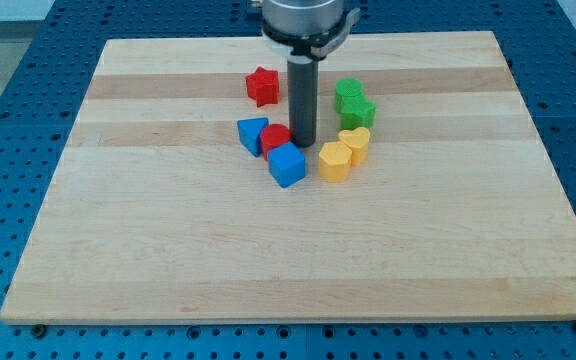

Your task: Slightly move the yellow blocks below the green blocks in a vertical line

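My tip (302, 143), bare and holding nothing, stood just left of the yellow blocks (344, 152), themselves right beneath the green blocks (353, 103); a hard shove risked scattering them rightward.

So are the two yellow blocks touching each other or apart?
Touching, it seems. The yellow blocks sit side by side with no board showing between them, just below the green blocks. My tip stands at their left.

Pale striped-grain wooden tabletop (168, 250). Two red blocks (262, 86) (275, 138); two blue blocks (252, 133) (287, 165); two green blocks (348, 92) (359, 111); two yellow blocks (355, 142) (334, 160). Dark rod (301, 100). Blue perforated surround (28, 60).
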Controlling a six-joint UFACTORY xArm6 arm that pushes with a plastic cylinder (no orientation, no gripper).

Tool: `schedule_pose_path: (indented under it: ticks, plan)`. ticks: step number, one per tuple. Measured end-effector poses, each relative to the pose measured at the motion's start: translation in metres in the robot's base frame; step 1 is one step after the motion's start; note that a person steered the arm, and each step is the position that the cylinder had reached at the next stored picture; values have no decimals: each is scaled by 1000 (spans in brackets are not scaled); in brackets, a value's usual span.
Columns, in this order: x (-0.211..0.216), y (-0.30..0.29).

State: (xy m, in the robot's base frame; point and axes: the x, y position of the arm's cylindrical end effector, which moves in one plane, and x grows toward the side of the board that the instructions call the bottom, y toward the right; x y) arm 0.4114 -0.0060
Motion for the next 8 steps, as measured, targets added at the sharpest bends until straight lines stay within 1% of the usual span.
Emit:
schedule_pose_path:
  ticks: [2, 3, 4, 6, 8]
  plan:
    - [52, -24]
    - [52, -19]
    - [43, 1]
    - [43, 41]
    - [57, 59]
